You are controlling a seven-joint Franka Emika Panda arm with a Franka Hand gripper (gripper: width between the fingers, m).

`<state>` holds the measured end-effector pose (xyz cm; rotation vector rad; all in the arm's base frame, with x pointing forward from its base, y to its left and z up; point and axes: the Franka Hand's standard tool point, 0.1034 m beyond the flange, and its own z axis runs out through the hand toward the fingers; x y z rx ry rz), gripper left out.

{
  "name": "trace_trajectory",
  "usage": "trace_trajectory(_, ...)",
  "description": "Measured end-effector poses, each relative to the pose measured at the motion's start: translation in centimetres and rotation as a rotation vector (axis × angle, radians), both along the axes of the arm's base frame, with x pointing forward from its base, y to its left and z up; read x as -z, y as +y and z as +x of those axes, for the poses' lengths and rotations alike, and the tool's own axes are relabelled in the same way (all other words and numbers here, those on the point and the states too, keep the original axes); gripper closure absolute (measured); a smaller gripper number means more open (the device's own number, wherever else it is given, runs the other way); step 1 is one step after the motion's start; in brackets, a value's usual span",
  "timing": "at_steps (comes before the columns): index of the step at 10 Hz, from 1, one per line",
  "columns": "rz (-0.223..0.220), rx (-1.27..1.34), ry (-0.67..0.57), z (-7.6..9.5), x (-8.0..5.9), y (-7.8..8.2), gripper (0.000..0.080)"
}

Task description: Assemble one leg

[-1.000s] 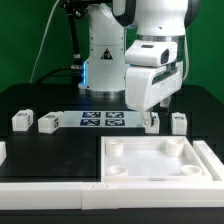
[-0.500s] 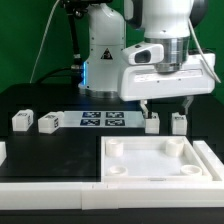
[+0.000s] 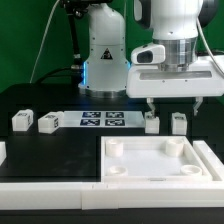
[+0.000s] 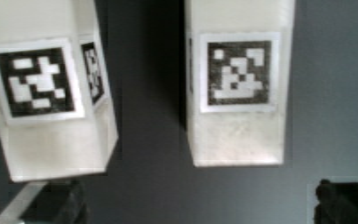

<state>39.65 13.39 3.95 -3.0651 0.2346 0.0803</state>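
Observation:
Four small white legs stand on the black table. Two are at the exterior view's right, one (image 3: 152,122) beside another (image 3: 179,122). Two more stand at the left (image 3: 21,121) (image 3: 47,123). My gripper (image 3: 172,104) hangs open just above the right pair, holding nothing. In the wrist view both of those legs show their square markers, one (image 4: 51,100) and the other (image 4: 238,90). My gripper (image 4: 194,205) is open there, with only the dark fingertips (image 4: 345,200) at the picture's edge.
The marker board (image 3: 100,121) lies between the two pairs of legs. The large white square tray-like piece (image 3: 160,162) with corner sockets lies in front. A white rim (image 3: 45,168) runs along the front left. The robot base stands behind.
My gripper has come down slightly, turned its fingers broadside to the exterior view, and shifted toward the exterior view's right. The legs have not moved.

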Motion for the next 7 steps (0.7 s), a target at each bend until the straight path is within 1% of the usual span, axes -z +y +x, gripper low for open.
trace_trajectory(1, 0.001, -0.002, -0.005, 0.1, 0.0, 0.1, 0.0151)
trace_trajectory(2, -0.004, -0.028, 0.045, -0.5, 0.1, -0.1, 0.0151)
trace_trajectory(3, -0.009, -0.053, 0.163, -0.9, 0.0, -0.2, 0.0151)
trace_trajectory(4, -0.008, -0.059, 0.208, -0.4, -0.2, 0.3, 0.0151)
trace_trajectory(5, -0.012, -0.081, 0.337, -1.0, -0.2, 0.6, 0.0151)
trace_trajectory(7, -0.003, -0.106, 0.549, -1.1, -0.3, 0.8, 0.0151)
